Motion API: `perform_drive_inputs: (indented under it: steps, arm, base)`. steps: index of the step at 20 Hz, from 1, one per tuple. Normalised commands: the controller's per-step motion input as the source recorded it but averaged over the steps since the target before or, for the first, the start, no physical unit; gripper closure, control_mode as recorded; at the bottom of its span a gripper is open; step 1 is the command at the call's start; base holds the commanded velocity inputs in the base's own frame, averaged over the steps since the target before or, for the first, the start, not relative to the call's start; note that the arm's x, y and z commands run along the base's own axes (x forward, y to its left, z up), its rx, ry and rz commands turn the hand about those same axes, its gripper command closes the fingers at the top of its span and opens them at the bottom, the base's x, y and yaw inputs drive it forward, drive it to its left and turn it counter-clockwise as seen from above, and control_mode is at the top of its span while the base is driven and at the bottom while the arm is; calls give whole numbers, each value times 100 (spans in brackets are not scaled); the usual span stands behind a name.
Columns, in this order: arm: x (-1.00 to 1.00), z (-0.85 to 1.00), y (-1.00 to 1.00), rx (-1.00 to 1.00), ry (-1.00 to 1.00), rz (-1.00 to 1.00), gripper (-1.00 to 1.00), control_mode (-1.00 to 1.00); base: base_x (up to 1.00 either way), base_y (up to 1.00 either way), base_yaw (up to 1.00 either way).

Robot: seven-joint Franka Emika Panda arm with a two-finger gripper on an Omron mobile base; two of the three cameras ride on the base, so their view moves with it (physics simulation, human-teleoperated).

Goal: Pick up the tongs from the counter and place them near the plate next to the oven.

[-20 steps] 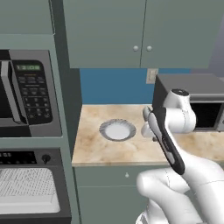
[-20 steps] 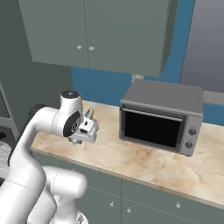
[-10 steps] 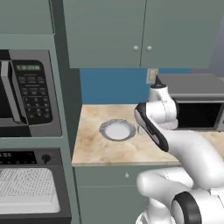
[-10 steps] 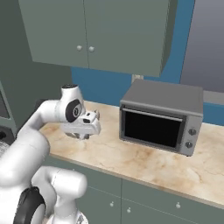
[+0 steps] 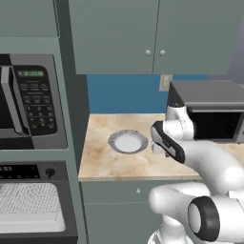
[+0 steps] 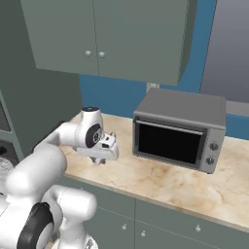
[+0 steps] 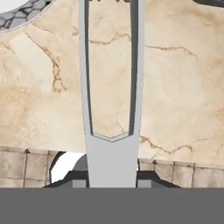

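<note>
So the gripper (image 7: 112, 181) was clamped on the tongs (image 7: 111, 87), holding them by the joined end, with both long arms running straight out ahead of the hand over the marble counter (image 7: 175, 87). In the hand view they looked to be in the air over the stone rather than lying on it, though I couldn't tell how high. The bit that mattered: the plate (image 7: 24, 11) sat just off the far end of the tongs, to one side of their long axis, only its patterned rim poking into the corner of the hand view. So the tongs pointed past the plate, not at it, tips near the rim but apart from it. From the left base view the gripper (image 5: 159, 148) hung just beside the plate (image 5: 127, 141), on the toaster oven (image 5: 209, 114) side, and low over the top. The wall oven (image 5: 33, 200) sat below the microwave (image 5: 28, 107) further left, past the counter's end. My guess was that the carry was basically done and what was left was a short drop straight down and a release, keeping the tips off the rim. The right base view showed the hand (image 6: 103, 151) low over the counter too.
</note>
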Motion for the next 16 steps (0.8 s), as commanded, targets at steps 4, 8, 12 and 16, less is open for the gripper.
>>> perform_drive_inputs:
  steps: [4, 8, 12, 16]
  arm:
    - [1, 0, 0, 13, -23, 1, 100, -100]
    - [42, 0, 0, 1, -7, 0, 100, -100]
    - [66, 0, 0, 0, 0, 0, 100, -100]
    - [-2, -3, 0, 0, 0, 0, 100, -100]
  base:
    - [0, 0, 0]
    - [0, 0, 0]
    - [0, 0, 0]
    - [0, 0, 0]
